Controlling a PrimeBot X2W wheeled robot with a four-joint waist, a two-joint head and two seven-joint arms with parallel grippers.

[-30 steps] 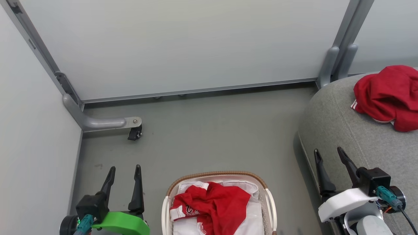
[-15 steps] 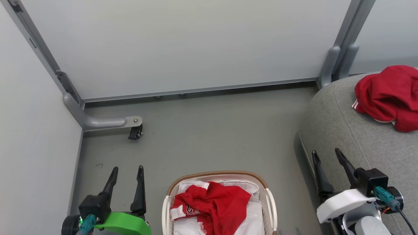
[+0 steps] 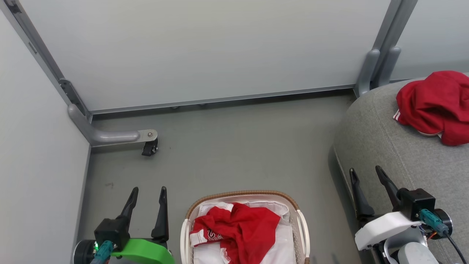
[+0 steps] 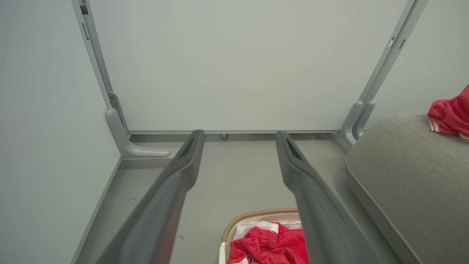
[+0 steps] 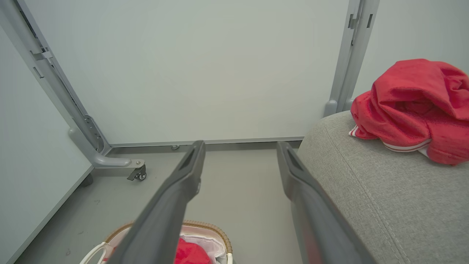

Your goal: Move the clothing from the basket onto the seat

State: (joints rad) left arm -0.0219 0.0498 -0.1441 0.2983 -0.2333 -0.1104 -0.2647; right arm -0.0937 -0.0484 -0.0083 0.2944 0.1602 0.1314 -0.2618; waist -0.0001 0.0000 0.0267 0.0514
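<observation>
Seat (image 3: pixel 403 165): grey, upholstered, at the right of the head view. The first red garment (image 3: pixel 436 106) is already heaped on it at the upper right.

Basket (image 3: pixel 242 192): set on the floor (image 3: pixel 238 146) at lower centre. The second red garment (image 3: pixel 245 231) is crumpled inside it, over the white liner (image 3: pixel 282 249).

Right claw (image 3: pixel 365 169): lower right, beside the seat's rounded edge. Its jaws are parted and nothing is held.

Left claw (image 3: pixel 149 190): lower left, just beside the basket. Its jaws are parted and nothing is held.

Risks, as judged:
- The liner may be pinched along with the second red garment if the fingers are driven too deep. The basket would then be dragged or tipped.
- If only a loose fold is gripped, the cloth may be lost in transit and dropped on the floor.
- The basket may be struck if the descent is made off-centre.

Changes: the left claw is found nearer the basket than a second earlier. A slight shift of the whole head view is attributed to the camera. Both garments are unmoved.
</observation>
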